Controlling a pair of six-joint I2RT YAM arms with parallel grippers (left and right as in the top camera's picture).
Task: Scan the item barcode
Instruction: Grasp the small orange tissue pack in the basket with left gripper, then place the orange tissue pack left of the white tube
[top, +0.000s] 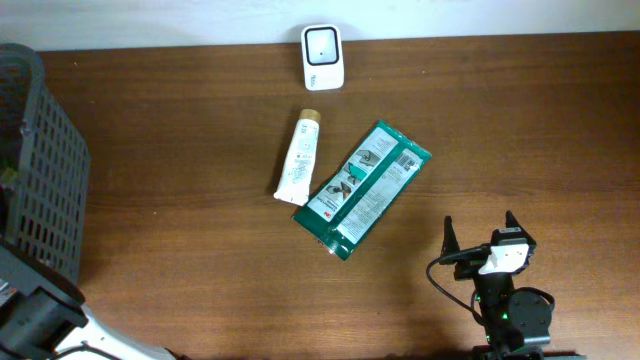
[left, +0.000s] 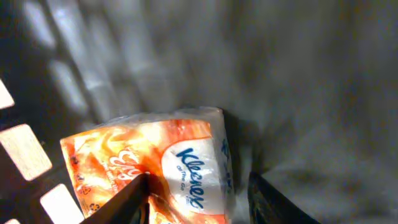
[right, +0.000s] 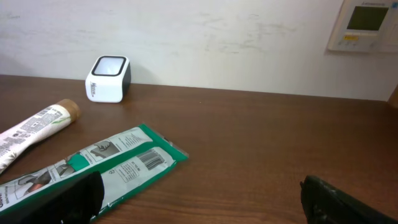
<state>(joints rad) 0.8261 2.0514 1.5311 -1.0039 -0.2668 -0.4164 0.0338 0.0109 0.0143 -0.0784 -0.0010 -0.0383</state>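
Inside the basket (top: 45, 170), our left gripper (left: 199, 190) straddled the tissue pack (left: 155, 155) for scanning; whether clamped, we couldn't tell. Right gripper (top: 480, 225) idled, jaws apart.

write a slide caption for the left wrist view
Left gripper reaching into the dark basket, fingers on either side of an orange tissue pack.

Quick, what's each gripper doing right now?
Left gripper: jaws astride the tissue pack; whether it grips cannot be told.
Right gripper: open, holding nothing.
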